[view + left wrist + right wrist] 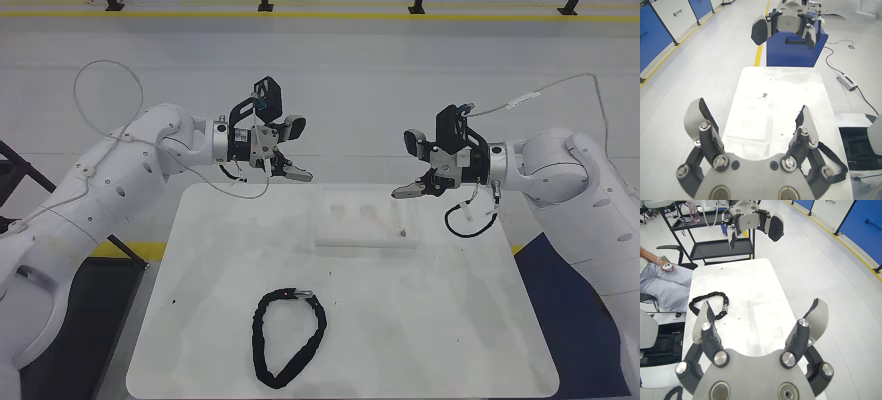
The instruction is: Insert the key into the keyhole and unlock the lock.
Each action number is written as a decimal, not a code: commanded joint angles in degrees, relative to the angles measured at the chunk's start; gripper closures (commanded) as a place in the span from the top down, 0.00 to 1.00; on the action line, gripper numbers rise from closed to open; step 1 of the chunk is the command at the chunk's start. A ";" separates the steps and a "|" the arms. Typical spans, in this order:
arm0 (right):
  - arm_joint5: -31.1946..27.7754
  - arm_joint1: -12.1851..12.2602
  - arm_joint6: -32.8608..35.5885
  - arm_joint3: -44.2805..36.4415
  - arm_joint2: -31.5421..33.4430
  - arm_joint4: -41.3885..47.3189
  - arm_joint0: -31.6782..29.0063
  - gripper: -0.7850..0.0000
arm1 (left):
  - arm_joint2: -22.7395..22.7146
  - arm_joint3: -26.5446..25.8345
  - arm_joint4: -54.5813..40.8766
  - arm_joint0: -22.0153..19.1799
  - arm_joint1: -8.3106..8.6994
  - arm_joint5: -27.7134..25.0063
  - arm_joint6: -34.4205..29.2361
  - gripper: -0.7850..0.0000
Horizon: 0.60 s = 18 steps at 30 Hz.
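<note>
Where the key lies: on the right end of the white tray; it is too small for us to read its long axis.
Nearer arm: we judge the right gripper, hanging just beyond the key, jaws spread, empty.
Left gripper: well apart from the key, jaws likewise released.
Chain lock: toward the table's near edge, well apart from the key.

Left gripper spread wide, right gripper likewise, facing each other

Pale floor with yellow lines holds blue panels and a black cart.
</note>
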 commanded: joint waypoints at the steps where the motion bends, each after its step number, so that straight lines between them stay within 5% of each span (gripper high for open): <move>1: 0.00 0.00 0.00 0.00 0.00 0.00 0.00 1.00 | 0.00 0.00 0.00 0.00 0.00 0.00 0.00 1.00; 18: 1.85 0.07 -0.58 -0.26 0.07 -1.15 -1.26 1.00 | 0.00 0.00 0.00 0.00 0.00 0.00 0.00 1.00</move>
